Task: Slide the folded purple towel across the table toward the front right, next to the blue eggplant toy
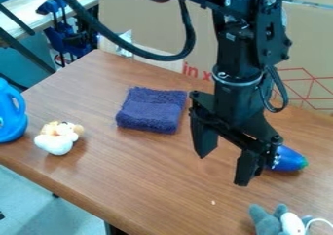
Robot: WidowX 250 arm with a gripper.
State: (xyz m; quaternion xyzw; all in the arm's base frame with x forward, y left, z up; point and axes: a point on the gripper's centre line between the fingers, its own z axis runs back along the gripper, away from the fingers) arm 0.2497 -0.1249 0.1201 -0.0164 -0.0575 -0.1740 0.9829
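Camera view: one black pincer [222, 170], fingers apart, nothing between them, above bench [162, 180]. One blue, green-tipped item [288, 160], on bench, partly behind a finger; contact unclear. Hazard: low sideways sweep could clip its rounded side, rolling it.

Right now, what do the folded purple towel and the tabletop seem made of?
The folded purple towel looks like terry fabric, matte, judging by its fuzzy surface. The tabletop could be wood or laminate, smooth, with brown streaky grain.
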